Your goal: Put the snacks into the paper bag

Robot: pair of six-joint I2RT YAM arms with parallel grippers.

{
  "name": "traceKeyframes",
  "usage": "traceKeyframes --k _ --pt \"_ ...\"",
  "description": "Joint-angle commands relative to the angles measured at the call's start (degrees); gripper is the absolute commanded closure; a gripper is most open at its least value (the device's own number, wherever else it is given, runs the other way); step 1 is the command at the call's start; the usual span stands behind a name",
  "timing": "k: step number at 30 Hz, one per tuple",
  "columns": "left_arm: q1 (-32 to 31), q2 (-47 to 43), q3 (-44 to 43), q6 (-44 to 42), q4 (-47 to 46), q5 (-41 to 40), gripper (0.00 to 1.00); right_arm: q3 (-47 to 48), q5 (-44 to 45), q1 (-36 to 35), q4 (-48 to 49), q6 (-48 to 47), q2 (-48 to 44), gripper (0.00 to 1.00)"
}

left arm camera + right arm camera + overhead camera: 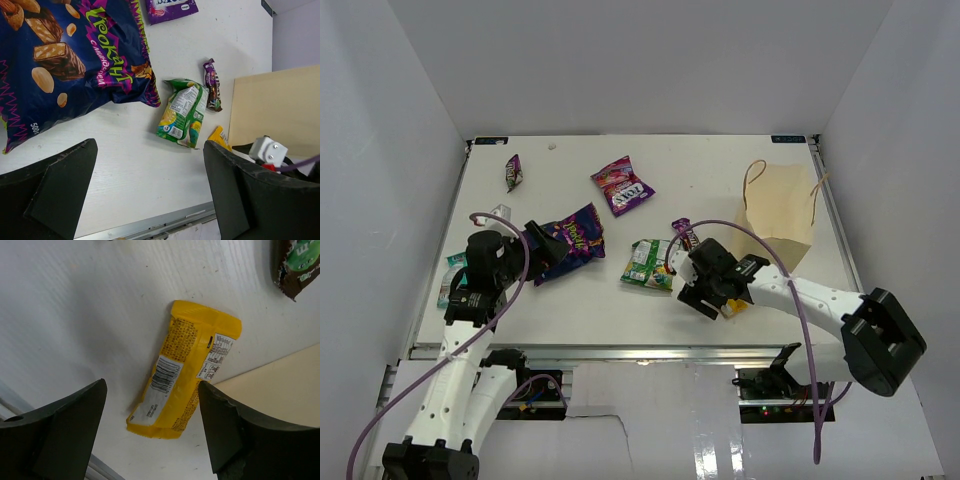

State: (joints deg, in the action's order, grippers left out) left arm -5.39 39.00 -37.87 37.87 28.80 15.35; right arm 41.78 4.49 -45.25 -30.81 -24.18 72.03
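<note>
One yellow-orange bar (182, 370) beside paper bag (285, 382)

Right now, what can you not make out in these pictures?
Yellow bar: top view, mostly hidden under the right gripper.
Purple bag: left wrist view, cut by top and left edges.
Paper bag: no view shows its inside.
Teal packet: top view, partly behind the left arm.
</note>
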Motion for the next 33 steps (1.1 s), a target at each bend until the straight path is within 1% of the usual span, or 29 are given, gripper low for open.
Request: traceKeyframes --k 1,2,6,8,10,11,12,14,15,17,18,19,20,21,23,24,27,28,30,31,33 --pt "0.03 0.98 -0.10 0.45 -1.37 1.43 0.02 1.46 9.56 -0.97 5.32 8.00 4.08 0.21" --pt "-0.06 1.68 -0.19 0.45 -1.55 1.52 0.02 1.64 10.61 -0.98 5.67 9.23 4.61 0.21" --pt "0.03 2.39 -0.37 0.19 -1.99 1.96 0.02 1.29 9.84 -0.89 6.11 11.08 6.54 0.23" --pt "-0.06 2.39 -0.28 0.19 -2.16 1.96 0.02 1.46 9.75 -0.80 5.76 11.09 7.16 0.25" --pt "0.03 2.22 -0.10 0.36 -2.25 2.05 0.02 1.46 8.61 -0.71 6.02 10.92 7.25 0.31" --pt "-0.06 2.22 -0.01 0.45 -2.34 2.13 0.02 1.55 8.08 -0.71 5.94 10.74 7.25 0.35" --pt "0.03 1.96 0.07 0.37 -2.34 2.14 0.02 1.55 7.64 -0.80 5.76 10.39 7.25 0.42" --pt "0.03 1.69 0.07 0.45 -2.34 2.22 0.02 1.55 5.98 -0.54 5.76 9.95 7.33 0.47" --pt "0.03 1.52 0.07 0.37 -2.25 2.48 0.02 1.64 5.27 -0.54 5.67 9.69 7.42 0.52" --pt "-0.06 0.99 -0.01 0.45 -2.25 2.49 0.02 1.73 3.95 -0.36 5.50 9.16 7.69 0.56" --pt "-0.06 0.90 -0.01 0.45 -2.25 2.75 0.02 1.90 3.42 -0.27 5.41 8.98 7.77 0.61" --pt "-0.06 0.55 -0.10 0.45 -2.17 2.84 0.02 1.90 2.64 -0.36 5.23 8.63 7.86 0.62" --pt "-0.06 0.37 -0.10 0.45 -2.08 2.93 0.02 1.90 2.02 -0.27 5.14 8.37 7.86 0.66" --pt "-0.06 0.28 -0.19 0.45 -2.08 3.27 0.02 1.99 1.23 -0.27 4.97 8.02 7.69 0.75" --pt "-0.06 0.20 -0.36 0.63 -2.16 3.89 0.02 1.73 -1.67 -0.18 4.79 6.09 6.55 0.83" --pt "-0.06 0.20 -0.45 0.80 -2.25 4.42 0.02 1.81 -3.07 -0.27 4.44 4.95 6.02 0.92" --pt "-0.06 0.72 -0.28 0.89 -4.09 8.36 0.02 1.73 -7.55 -0.10 4.27 1.96 2.51 0.92" --pt "-0.06 0.90 -0.02 1.07 -5.23 10.38 0.02 2.34 -10.87 0.08 3.74 0.90 1.46 0.92" --pt "-0.06 1.25 0.25 1.59 -6.47 12.06 0.02 3.74 -14.58 0.69 2.34 -1.73 -0.40 0.92" --pt "-0.06 1.42 0.51 2.03 -7.69 13.46 0.02 5.66 -19.65 2.00 1.20 -2.79 -0.57 0.92" --pt "0.03 1.95 0.60 2.30 -8.58 14.44 0.02 6.99 -24.33 3.94 -0.83 -5.16 -1.71 0.92"
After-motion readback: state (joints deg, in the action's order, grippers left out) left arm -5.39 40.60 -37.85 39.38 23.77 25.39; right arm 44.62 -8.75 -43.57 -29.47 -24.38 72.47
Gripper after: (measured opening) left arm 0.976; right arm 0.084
